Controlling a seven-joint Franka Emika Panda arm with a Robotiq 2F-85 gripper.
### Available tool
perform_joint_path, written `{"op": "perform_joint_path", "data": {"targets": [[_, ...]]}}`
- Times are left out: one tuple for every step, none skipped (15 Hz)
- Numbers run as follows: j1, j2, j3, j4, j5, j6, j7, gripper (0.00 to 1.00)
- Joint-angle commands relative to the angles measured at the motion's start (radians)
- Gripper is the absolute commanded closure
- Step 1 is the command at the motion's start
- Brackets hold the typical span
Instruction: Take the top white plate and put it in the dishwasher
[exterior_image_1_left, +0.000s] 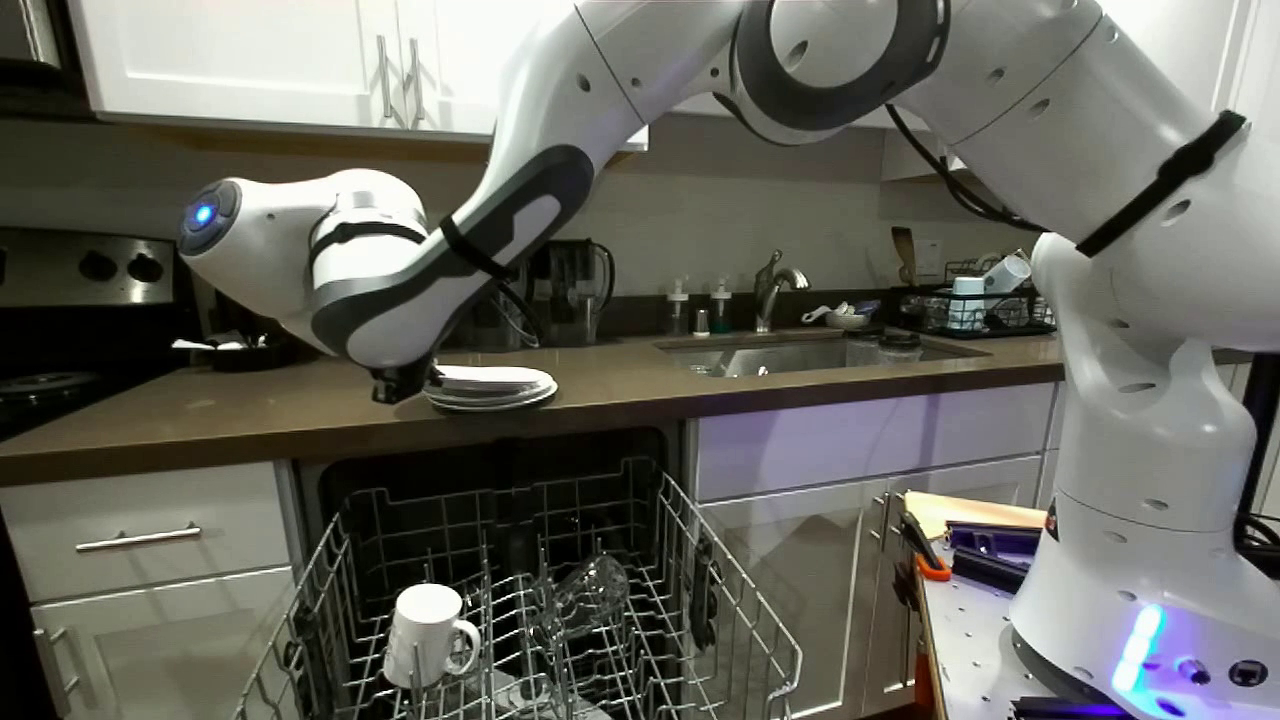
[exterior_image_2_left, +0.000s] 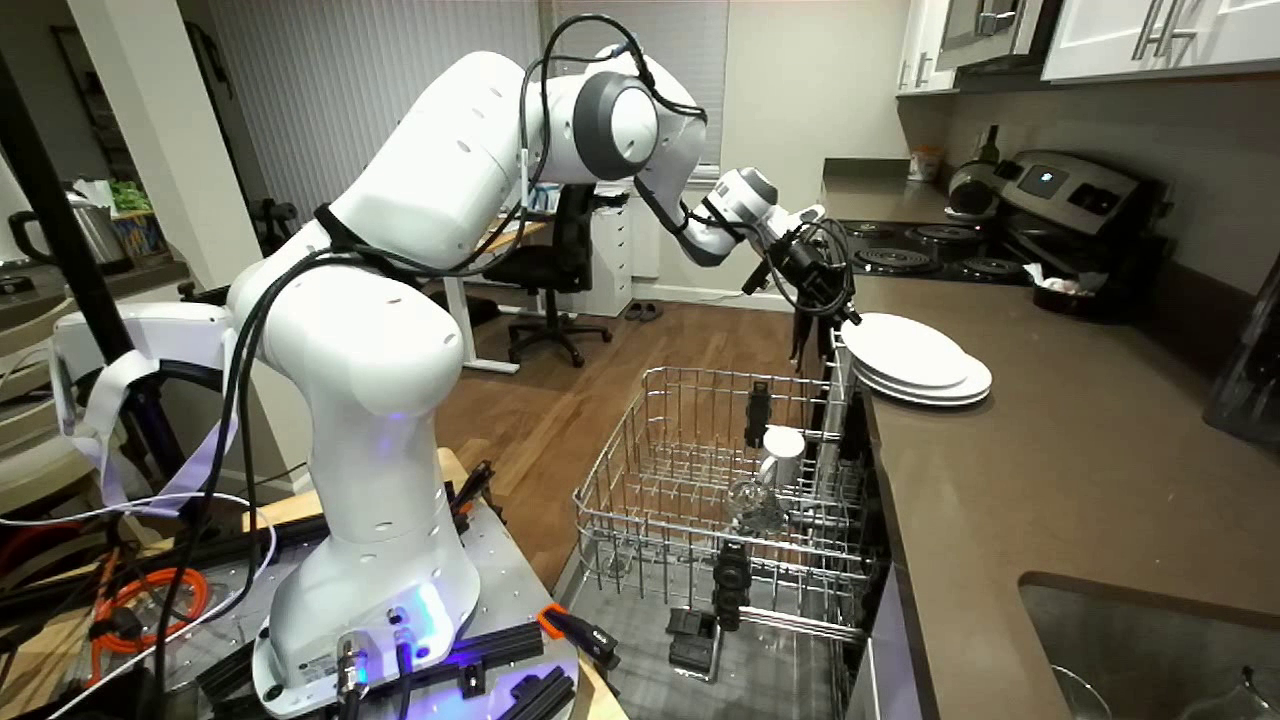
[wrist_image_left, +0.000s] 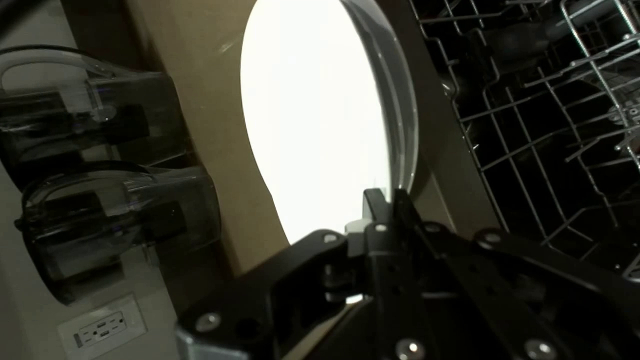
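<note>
The top white plate (exterior_image_1_left: 490, 376) is round and shallow, over the counter's front edge; it also shows in an exterior view (exterior_image_2_left: 905, 345) and, overexposed, in the wrist view (wrist_image_left: 310, 100). It sits shifted and slightly tilted over the other white plates (exterior_image_2_left: 962, 392); I cannot tell if it still touches them. My gripper (wrist_image_left: 387, 197) is shut on its rim, one finger on each face. The gripper (exterior_image_2_left: 848, 315) reaches it from the stove side. The dishwasher (exterior_image_1_left: 500, 455) has a dark interior, with its wire rack (wrist_image_left: 515, 112) pulled out below the counter.
A white mug (exterior_image_1_left: 420, 630) and a clear glass (exterior_image_1_left: 595, 590) stand in the rack. Clear pitchers (wrist_image_left: 120, 220) stand at the counter's back. The counter's front edge (exterior_image_2_left: 890, 520) lies between plates and rack. A sink (exterior_image_1_left: 770, 355) and a stove (exterior_image_2_left: 900, 250) flank the area.
</note>
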Motion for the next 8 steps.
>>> {"op": "perform_joint_path", "data": {"targets": [[-0.011, -0.003, 0.028, 0.011, 0.014, -0.021, -0.012, 0.98], [-0.014, -0.003, 0.032, 0.011, 0.019, -0.02, -0.015, 0.98], [-0.014, -0.001, 0.034, 0.011, 0.019, -0.018, -0.015, 0.98], [-0.014, 0.0, 0.035, 0.011, 0.019, -0.016, -0.014, 0.98], [-0.015, 0.002, 0.036, 0.012, 0.019, -0.013, -0.013, 0.98], [-0.017, 0.003, 0.04, 0.013, 0.024, -0.014, -0.016, 0.98], [-0.018, 0.004, 0.041, 0.014, 0.025, -0.014, -0.016, 0.98], [-0.018, 0.005, 0.042, 0.015, 0.025, -0.014, -0.016, 0.98]]}}
